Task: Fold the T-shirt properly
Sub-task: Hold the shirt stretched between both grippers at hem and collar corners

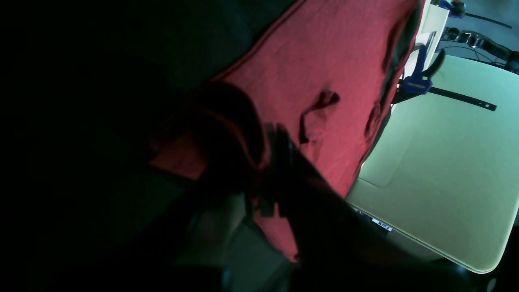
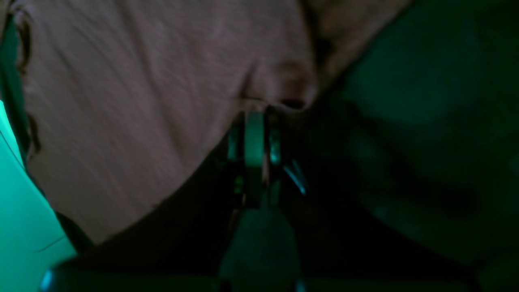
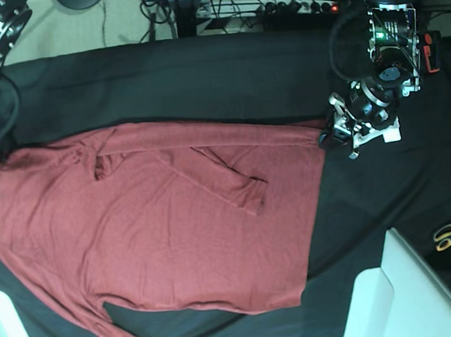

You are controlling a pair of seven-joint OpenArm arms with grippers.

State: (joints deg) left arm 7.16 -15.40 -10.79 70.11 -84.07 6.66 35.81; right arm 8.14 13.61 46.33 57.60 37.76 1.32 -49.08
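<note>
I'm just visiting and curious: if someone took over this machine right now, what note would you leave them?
Left pincer: shut on a corner of the T-shirt.
Right pincer: shut, apparently pinching the opposite edge.
The T-shirt lies spread on the black tablecloth, with one sleeve laid across the body.
Done: sleeve in, both ends gripped.
Left: folding the body.

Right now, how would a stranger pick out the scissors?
Start at the black tablecloth under the big brick-red long-sleeved T-shirt. Go to its right edge, past the pale board. The small scissors lie there, the only yellow-handled thing.
</note>
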